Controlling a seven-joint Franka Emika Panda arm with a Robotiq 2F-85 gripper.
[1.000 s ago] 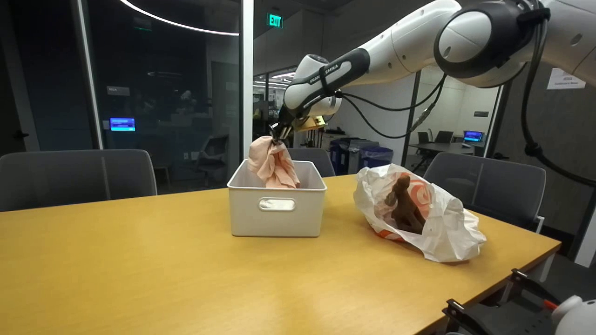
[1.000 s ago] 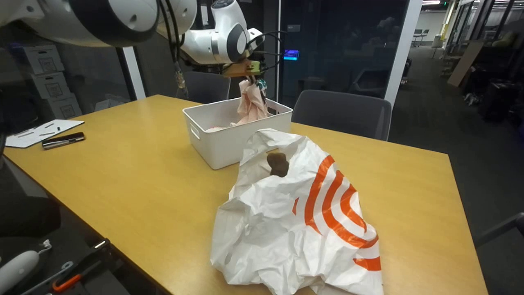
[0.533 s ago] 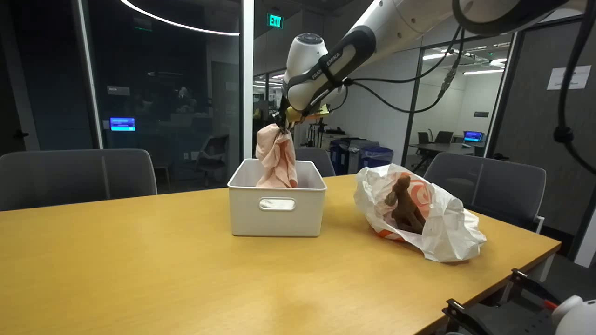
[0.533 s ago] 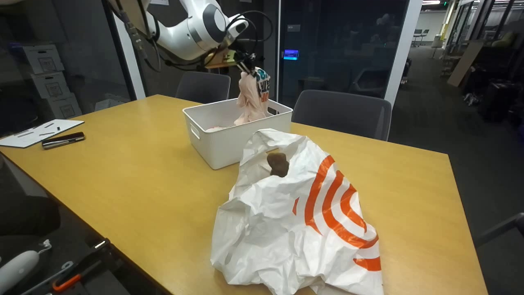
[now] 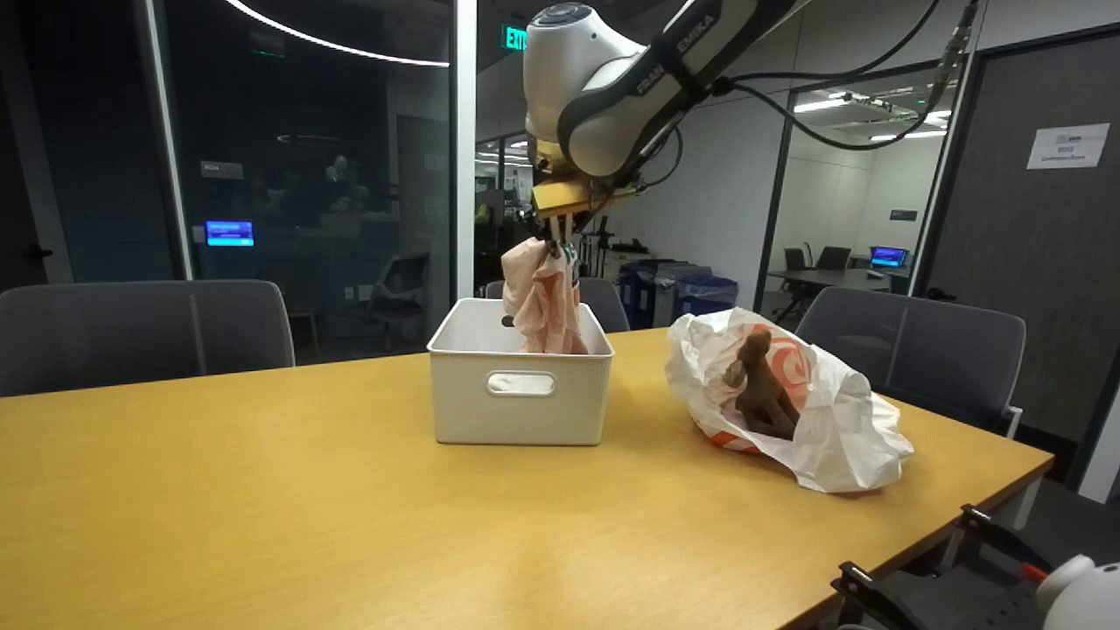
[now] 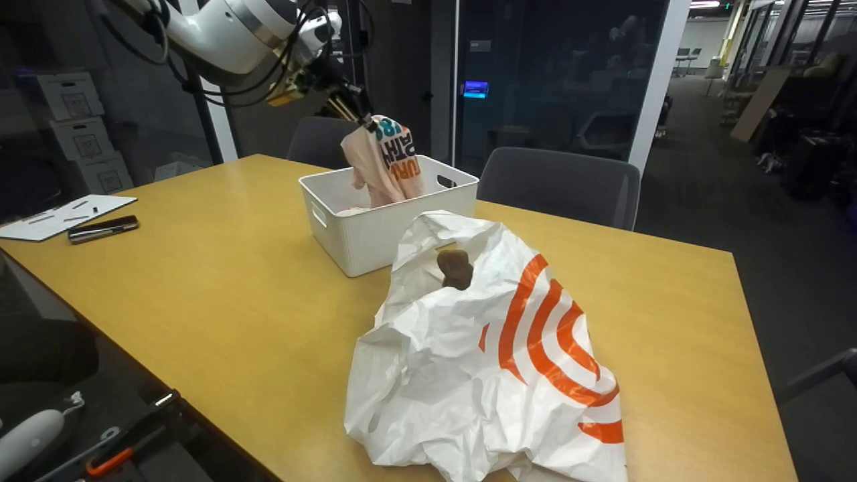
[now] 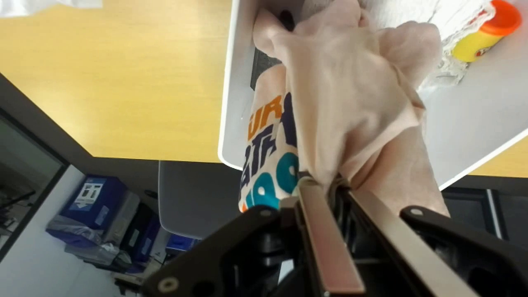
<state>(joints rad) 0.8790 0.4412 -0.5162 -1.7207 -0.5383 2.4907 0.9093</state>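
Observation:
My gripper (image 5: 560, 248) is shut on a pale pink cloth (image 5: 547, 302) with orange, dark and teal lettering. The cloth hangs down from the fingertips into a white bin (image 5: 521, 420). Its lower end is inside the bin, partly hidden by the wall. In an exterior view the gripper (image 6: 367, 123) tilts down towards the lettered cloth (image 6: 388, 167) above the bin (image 6: 375, 237). In the wrist view the fingertips (image 7: 324, 181) pinch the bunched cloth (image 7: 342, 90). Beside it in the bin lie a white textured cloth (image 7: 437, 16) and a yellow tub with an orange lid (image 7: 489, 31).
A crumpled white plastic bag (image 5: 849, 437) with orange print lies on the table (image 5: 350, 525) near the bin. A brown figure (image 5: 766, 394) sits in its mouth. A whiteboard (image 6: 63, 217) and a dark marker-like object (image 6: 104, 229) lie at a table edge. Chairs (image 6: 562, 184) surround the table.
The gripper has carried the cloth sideways over the bin, and the wrist has changed its tilt. More of the lettering now shows. The bin and the bag have not moved.

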